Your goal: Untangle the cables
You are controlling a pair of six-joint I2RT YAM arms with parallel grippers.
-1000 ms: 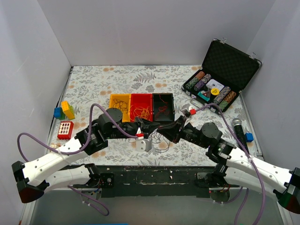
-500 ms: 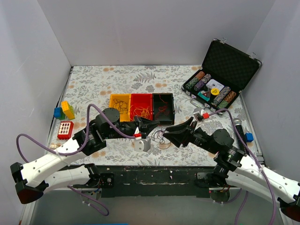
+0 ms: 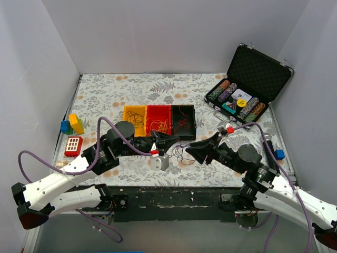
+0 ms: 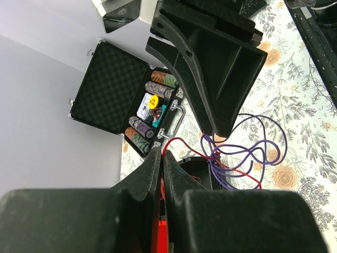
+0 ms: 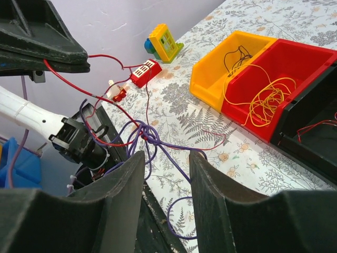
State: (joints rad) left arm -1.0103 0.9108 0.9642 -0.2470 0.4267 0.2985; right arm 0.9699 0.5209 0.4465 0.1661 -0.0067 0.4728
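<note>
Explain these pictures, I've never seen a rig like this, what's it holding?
A white left arm and a white right arm each end in a black two-finger gripper. One picture looks down from above; the others come from wrist cameras. On the flower-patterned table stand an orange-yellow plastic bin, a red plastic bin and a black plastic bin holding thin wires, an open black case of poker chips and toy blocks. The left gripper is shut on a thin red wire; the right gripper is open near a purple-and-red wire tangle.

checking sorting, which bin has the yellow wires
The red middle bin, holding yellow wires; the yellow bin holds dark wires, the black bin red ones.
</note>
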